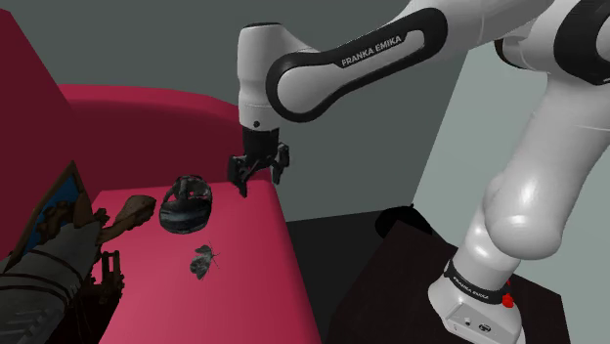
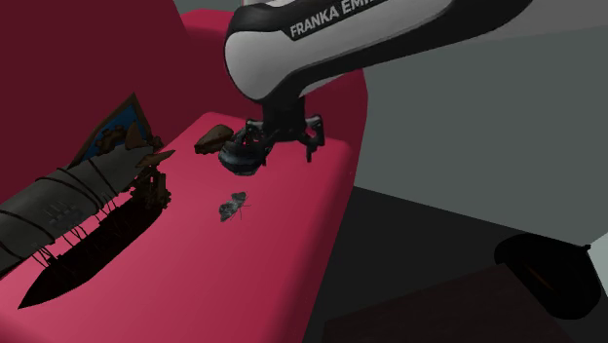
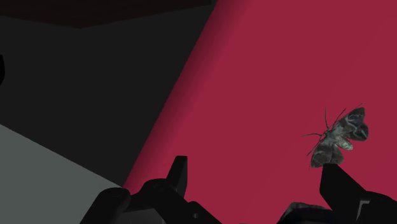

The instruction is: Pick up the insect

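The insect (image 1: 203, 260) is a small grey-green moth lying flat on the crimson sofa seat (image 1: 244, 283); it also shows as the moth (image 2: 232, 207) and, beside one fingertip, the moth (image 3: 337, 138). My black gripper (image 1: 260, 168) hangs open above the seat's far edge, up and to the right of the moth in the shoulder view, with nothing between its fingers. In the second exterior view the gripper (image 2: 286, 142) hovers behind the moth, above a dark round object. The wrist view has the fingers (image 3: 177, 173) standing well apart.
A dark round bowl-like object (image 1: 185, 204) and a brown piece (image 1: 132, 209) lie beyond the moth. A long dark ship-like model (image 2: 83, 219) takes up the seat's left side. The seat's edge (image 1: 293, 254) drops to a dark floor on the right.
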Motion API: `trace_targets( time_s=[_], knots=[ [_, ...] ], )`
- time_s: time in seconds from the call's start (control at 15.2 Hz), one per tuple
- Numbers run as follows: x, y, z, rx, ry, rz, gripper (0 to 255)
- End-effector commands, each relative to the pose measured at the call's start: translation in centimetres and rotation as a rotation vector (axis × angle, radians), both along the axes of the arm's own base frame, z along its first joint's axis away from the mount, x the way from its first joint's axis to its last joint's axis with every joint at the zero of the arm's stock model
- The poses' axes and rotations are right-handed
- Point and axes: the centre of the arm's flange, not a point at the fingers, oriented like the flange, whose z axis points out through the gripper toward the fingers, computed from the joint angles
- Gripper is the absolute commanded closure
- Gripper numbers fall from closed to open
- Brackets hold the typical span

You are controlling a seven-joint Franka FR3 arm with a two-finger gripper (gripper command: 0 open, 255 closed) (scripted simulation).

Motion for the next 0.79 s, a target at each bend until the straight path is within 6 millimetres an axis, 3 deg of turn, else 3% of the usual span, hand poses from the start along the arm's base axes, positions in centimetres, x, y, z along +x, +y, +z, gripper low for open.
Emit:
trace_targets(
  time_s=[0.0, 0.73],
  knots=[
    [1.1, 2.0, -2.0, -0.002, 0.011, -0.012, 0],
    [7.7, 11.7, -11.4, -0.014, 0.075, -0.069, 0]
  ],
)
